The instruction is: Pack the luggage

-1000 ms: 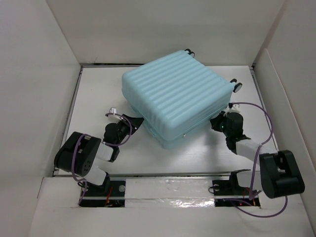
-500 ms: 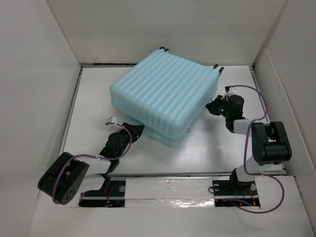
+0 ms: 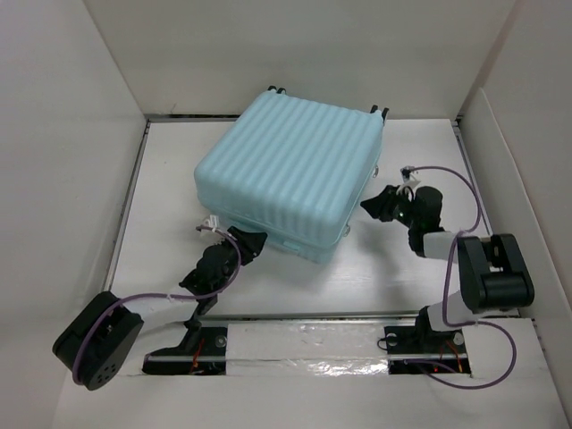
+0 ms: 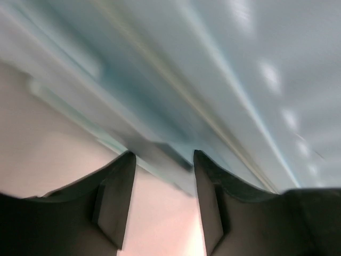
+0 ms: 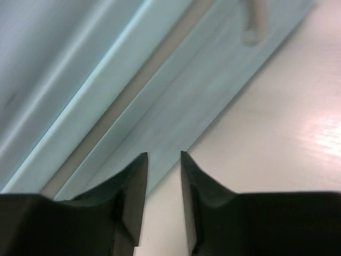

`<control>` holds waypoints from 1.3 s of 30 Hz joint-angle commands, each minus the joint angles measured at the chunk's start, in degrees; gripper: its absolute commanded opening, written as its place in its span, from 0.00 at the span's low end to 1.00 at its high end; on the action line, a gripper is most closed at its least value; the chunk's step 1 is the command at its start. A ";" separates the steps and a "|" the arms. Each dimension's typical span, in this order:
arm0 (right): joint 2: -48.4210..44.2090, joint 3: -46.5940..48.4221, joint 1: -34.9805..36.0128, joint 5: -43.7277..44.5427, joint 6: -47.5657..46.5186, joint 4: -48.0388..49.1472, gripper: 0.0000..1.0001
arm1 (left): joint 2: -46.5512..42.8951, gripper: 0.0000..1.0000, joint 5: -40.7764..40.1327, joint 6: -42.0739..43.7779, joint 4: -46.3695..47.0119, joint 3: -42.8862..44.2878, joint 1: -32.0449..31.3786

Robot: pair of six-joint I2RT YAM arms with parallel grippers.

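Luggage (image 3: 290,170): small pale aqua hard-shell suitcase, closed. It lies flat on its broad ribbed face, mid-worktop (image 3: 170,188) and pushed toward 12 o'clock. Wheels (image 3: 384,111) poke out along its far edge, 12 to 1 o'clock.

Left end effector (image 3: 248,239) is at the case's 7 o'clock side, right up against the low rim. Fingers are parted with nothing between them. Its wrist view shows the shell edge just past the tips; actual contact can't be told, the view is blurry.

Right end effector (image 3: 371,206) is at the case's 4 o'clock side, just beside the wall. Fingers are slightly apart and released, with nothing pinched. Its wrist view shows the zip seam (image 5: 133,90) running diagonally between the two shell halves. A pale tab (image 5: 251,24) hangs near the seam, possibly a zip pull, not sure.

Handling, judged:
- The shell is rigid and won't give under the fingers.
- The ribs look smooth and glossy, so likely slippery.
- The body is far too wide for either end effector to span, so no body grasp.
- It probably slides easily on the smooth worktop when nudged from a side.
- Weight is unknown because the contents are hidden; an empty case would be light for its bulk.

Best holds: the seam lip, a zip pull, or the carry handle on the near side. Brace one side while working the other, or the case will skate or turn.
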 commanded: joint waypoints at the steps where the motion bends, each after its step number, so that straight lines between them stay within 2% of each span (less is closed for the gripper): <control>1: -7.50 -7.02 1.41 -0.80 -1.38 6.78 0.28 | -6.33 0.46 6.13 7.99 -1.25 3.08 -2.34; 2: -10.82 -8.78 1.41 -0.53 -1.21 7.21 0.16 | -7.82 0.50 5.25 8.78 -5.19 3.87 -2.34; 3: -12.34 -11.84 1.41 -0.79 -1.29 7.91 0.00 | -10.54 0.52 4.89 9.49 -6.97 4.31 -2.34; 5: -15.15 -14.84 1.41 -3.15 -1.99 11.84 0.00 | -12.75 0.48 5.50 11.50 -10.57 5.54 -2.34; 6: -17.69 -16.25 1.41 -3.86 -2.52 13.18 0.00 | -14.24 0.41 6.20 12.04 -12.77 5.72 -2.34; 7: -18.84 -18.00 2.19 -4.30 -3.05 13.80 0.00 | -14.69 0.29 7.08 12.39 -13.57 5.81 -2.34; 9: -21.56 -18.11 4.39 -3.96 -7.25 10.04 0.00 | -15.22 0.17 9.10 12.92 -15.51 5.98 -2.34; 10: -22.19 -17.67 5.18 -3.87 -8.66 8.29 0.04 | -15.05 0.09 9.80 13.36 -16.04 5.99 -2.34; 11: -22.63 -17.15 6.15 -3.70 -10.50 6.96 0.09 | -14.70 0.07 10.94 13.80 -16.48 6.33 -2.34; 12: -23.59 -17.14 7.72 -3.96 -11.22 6.95 0.20 | -13.74 0.04 11.65 14.85 -16.48 6.42 -2.95; 15: -25.62 -17.06 9.31 -4.57 -14.21 4.76 0.34 | -12.06 0.04 14.82 17.66 -15.17 7.48 -4.71; 21: -32.21 -17.23 13.36 2.00 -18.43 -2.28 0.42 | -8.64 0.11 16.14 19.25 -12.27 9.41 -6.47; 29: -30.98 -15.82 14.59 -0.09 -19.58 -4.04 0.44 | -5.56 0.12 18.51 19.87 -9.80 11.34 -7.00; 34: -35.72 -18.46 15.21 2.98 -18.17 -4.56 0.45 | -3.10 0.12 19.48 20.04 -8.13 11.96 -7.00; 39: -31.78 -15.05 15.74 1.33 -19.92 -5.00 0.46 | -2.21 0.12 19.22 19.87 -7.08 12.75 -8.31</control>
